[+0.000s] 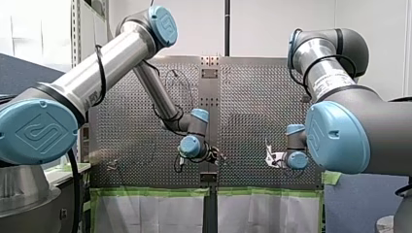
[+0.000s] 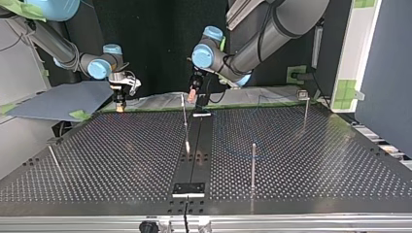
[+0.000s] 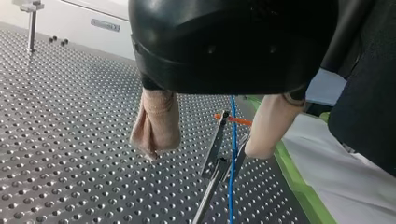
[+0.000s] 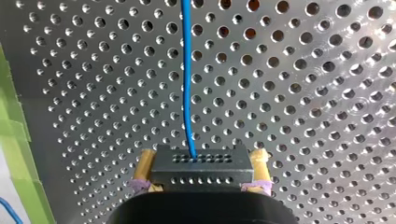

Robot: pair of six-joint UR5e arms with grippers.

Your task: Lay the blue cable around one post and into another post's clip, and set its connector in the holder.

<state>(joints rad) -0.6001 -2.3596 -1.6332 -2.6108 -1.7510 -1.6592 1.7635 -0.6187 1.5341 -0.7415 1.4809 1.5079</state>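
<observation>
Blue cable runs straight out of a black connector, and the right gripper pinches that connector between its yellow pads. It holds it over the perforated table, close to the green tape at the edge. Near the table's middle, the left gripper hangs with its beige fingers spread wide, gripping nothing. A thin clip post stands between them, and the cable passes right beside its clip.
</observation>
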